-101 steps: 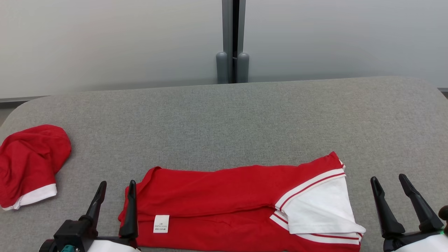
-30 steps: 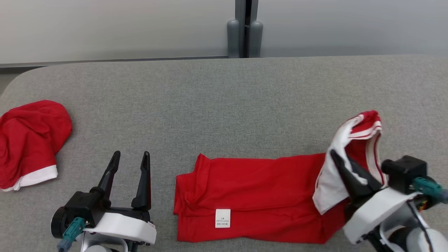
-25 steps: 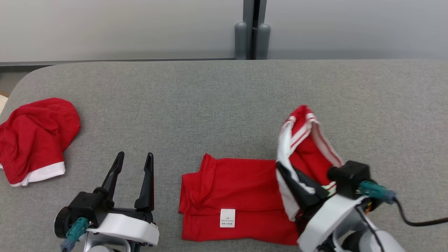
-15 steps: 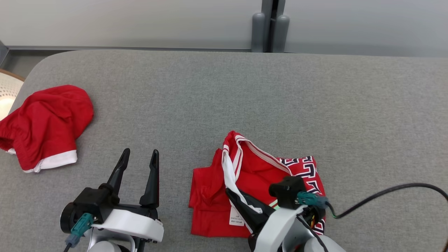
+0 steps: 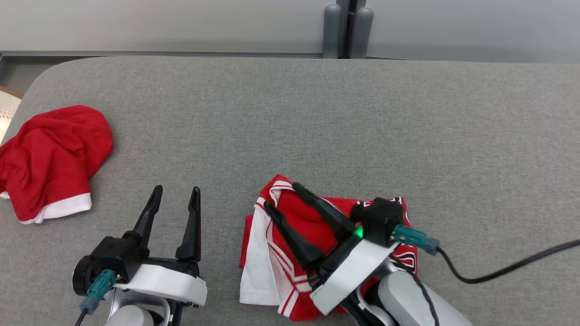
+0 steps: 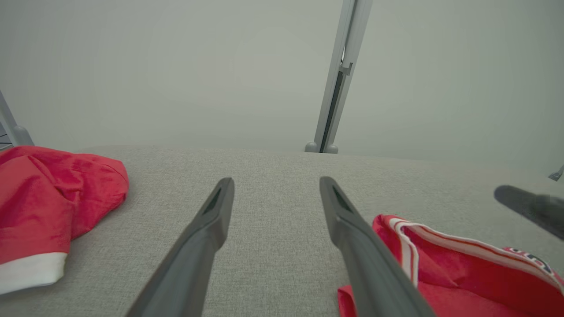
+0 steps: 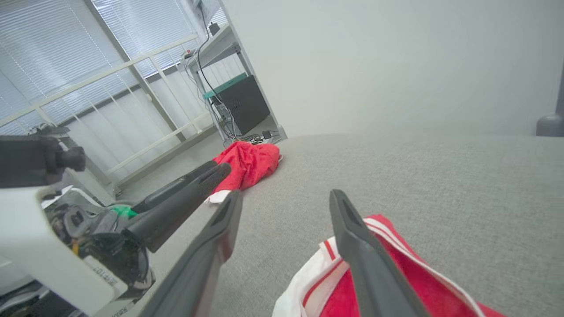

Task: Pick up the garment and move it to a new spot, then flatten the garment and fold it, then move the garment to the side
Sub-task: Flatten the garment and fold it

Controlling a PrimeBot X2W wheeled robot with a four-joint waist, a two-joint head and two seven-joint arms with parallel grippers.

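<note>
The garment (image 5: 260, 267), a red jersey with white panels and striped trim, lies folded over itself near the front edge of the grey table (image 5: 317, 127). My right gripper (image 5: 282, 195) hovers over its left part, fingers spread open and pointing up-left, with nothing between them. In the right wrist view the right gripper (image 7: 286, 193) is open above the garment's (image 7: 396, 273) striped edge. My left gripper (image 5: 176, 189) stands open to the left of the garment, apart from it. In the left wrist view the left gripper (image 6: 276, 180) is open, with the garment (image 6: 462, 273) at lower right.
A second red garment with a white hem (image 5: 50, 154) lies crumpled at the table's left edge, and it shows again in each wrist view (image 6: 53, 198) (image 7: 246, 163). A black cable (image 5: 507, 267) trails right from my right wrist. Grey posts (image 5: 344, 27) stand behind the table.
My right gripper carried the garment's right end leftward over the rest, laid it down as a fold, then opened and let go. The left gripper stayed put; the head camera shifted.
</note>
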